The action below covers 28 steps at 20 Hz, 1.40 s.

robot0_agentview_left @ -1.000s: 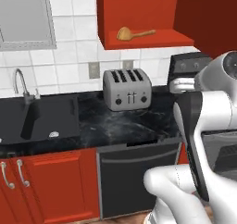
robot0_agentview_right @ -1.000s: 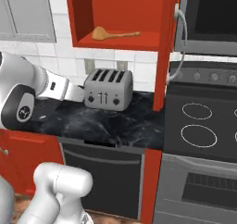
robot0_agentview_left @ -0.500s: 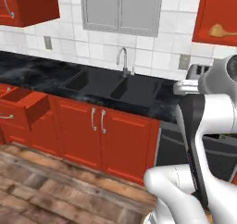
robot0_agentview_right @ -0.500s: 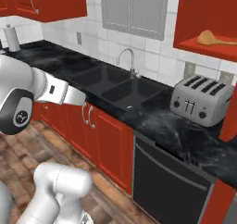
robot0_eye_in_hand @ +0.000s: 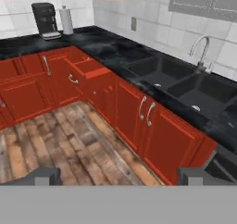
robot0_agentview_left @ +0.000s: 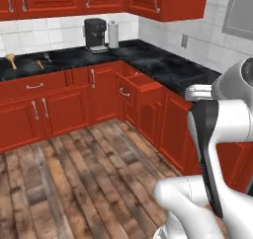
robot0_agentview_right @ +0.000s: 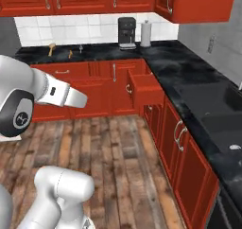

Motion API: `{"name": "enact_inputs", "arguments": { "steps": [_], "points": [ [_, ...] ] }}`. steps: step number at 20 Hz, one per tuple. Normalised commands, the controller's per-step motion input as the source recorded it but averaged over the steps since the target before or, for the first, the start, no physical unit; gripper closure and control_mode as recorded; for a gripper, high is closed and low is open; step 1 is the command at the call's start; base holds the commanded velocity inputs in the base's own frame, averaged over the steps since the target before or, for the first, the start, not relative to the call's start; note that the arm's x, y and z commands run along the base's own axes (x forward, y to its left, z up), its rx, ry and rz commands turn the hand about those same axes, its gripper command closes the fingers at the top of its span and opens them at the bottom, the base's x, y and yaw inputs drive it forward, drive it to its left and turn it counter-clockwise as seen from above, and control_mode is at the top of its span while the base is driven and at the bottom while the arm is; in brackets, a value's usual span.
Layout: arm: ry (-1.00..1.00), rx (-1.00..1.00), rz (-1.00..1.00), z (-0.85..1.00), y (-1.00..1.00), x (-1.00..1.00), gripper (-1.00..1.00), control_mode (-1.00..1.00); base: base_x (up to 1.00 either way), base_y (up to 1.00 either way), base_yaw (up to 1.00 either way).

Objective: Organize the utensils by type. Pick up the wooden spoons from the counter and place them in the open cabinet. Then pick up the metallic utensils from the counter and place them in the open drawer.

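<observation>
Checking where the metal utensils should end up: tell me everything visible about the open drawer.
The open drawer is a red box matching the cabinets, pulled partway out just under the black countertop, near the inside corner of the L-shaped run. Its flat front carries one curved silver handle. The hand view shows its top open, and what shows of the inside looks bare. Nothing touches it; it juts over the wood floor.

We see a wooden spoon point(robot0_agentview_left: 10, 61) and small utensils point(robot0_agentview_left: 43, 61) lying on the far counter point(robot0_agentview_left: 59, 60); the open drawer point(robot0_agentview_left: 141, 83) projects near the corner.
</observation>
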Motion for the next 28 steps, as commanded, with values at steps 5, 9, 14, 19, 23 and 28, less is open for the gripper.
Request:
{"name": "enact_inputs", "arguments": {
  "steps": [5,9,14,19,23,28],
  "points": [
    [0.0,0.0,0.0,0.0,0.0,0.0,-1.0,1.0,0.18,0.26,0.85],
    [0.0,0.0,0.0,0.0,0.0,0.0,-1.0,1.0,0.71,0.29,0.42],
    [0.0,0.0,0.0,0.0,0.0,0.0,-1.0,1.0,0.86,0.13,0.04],
    [0.0,0.0,0.0,0.0,0.0,0.0,-1.0,1.0,0.98,0.18,-0.08],
    [0.0,0.0,0.0,0.0,0.0,0.0,-1.0,1.0,0.98,0.36,-0.01],
    [0.0,0.0,0.0,0.0,0.0,0.0,-1.0,1.0,0.93,0.61,0.0]
  ]
}}
